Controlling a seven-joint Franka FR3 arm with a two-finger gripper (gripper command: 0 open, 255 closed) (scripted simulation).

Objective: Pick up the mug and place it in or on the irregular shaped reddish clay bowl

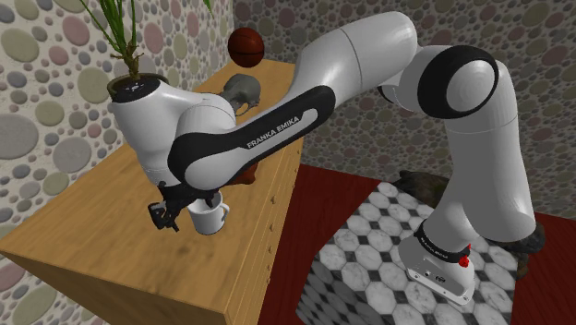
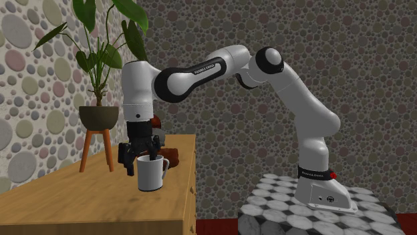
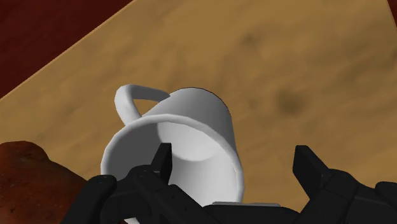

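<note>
A white mug (image 1: 210, 220) stands upright on the wooden dresser top (image 1: 92, 217), near its front edge. My black gripper (image 1: 196, 203) hangs open right over the mug (image 2: 152, 175). In the wrist view one finger (image 3: 163, 159) dips at the mug's (image 3: 191, 127) opening and the other finger (image 3: 310, 163) stands outside its wall, opposite the handle; neither touches it. The reddish clay bowl (image 2: 172, 157) sits just behind the mug, close to its handle side (image 3: 22, 175), and is largely hidden under my arm in the shoulder view.
A potted plant (image 2: 99, 117) on a small wooden stool stands at the dresser's back. A dark red ball (image 1: 246, 45) and a grey object (image 1: 245, 90) lie further along the top. The dresser's front edge drops to a red floor (image 1: 346, 180); the chequered stand (image 1: 369, 268) is beside it.
</note>
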